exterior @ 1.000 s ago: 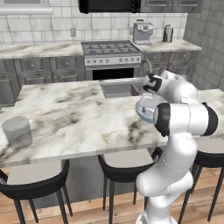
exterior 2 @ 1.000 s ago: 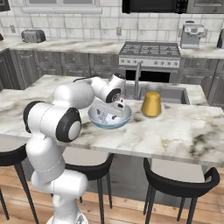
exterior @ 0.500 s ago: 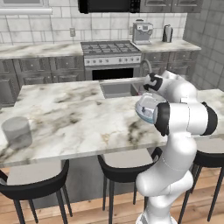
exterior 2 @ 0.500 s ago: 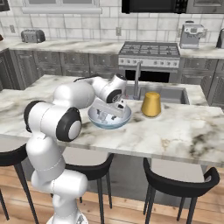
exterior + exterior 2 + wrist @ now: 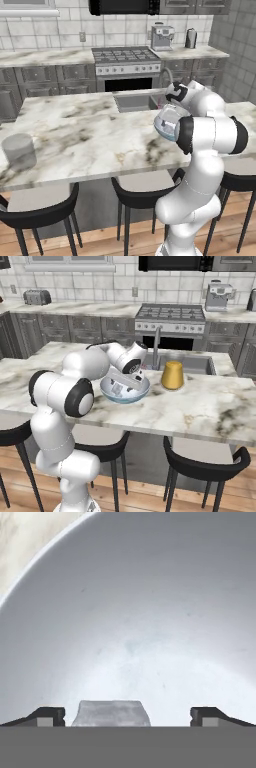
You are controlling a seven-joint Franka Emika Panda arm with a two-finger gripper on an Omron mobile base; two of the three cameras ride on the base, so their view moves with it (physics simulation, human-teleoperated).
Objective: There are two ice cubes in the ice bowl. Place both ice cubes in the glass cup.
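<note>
The gripper (image 5: 127,719) is down inside the bowl (image 5: 150,612), jaws spread wide with one ice cube (image 5: 111,713) between them at 6 o'clock. Centre on the cube, then close gently; it is slick and likely to squirt out. The cup (image 5: 18,151) stands well apart along the counter (image 5: 90,135).

Rendered home kitchen. Marble island counter (image 5: 90,135) with inset sink (image 5: 200,363) and faucet (image 5: 157,346), black bar stools (image 5: 205,466) tucked under. Back wall: gas stove (image 5: 125,62), grey cabinets (image 5: 45,82), white tile, coffee machine (image 5: 162,37), toaster (image 5: 37,297).
</note>
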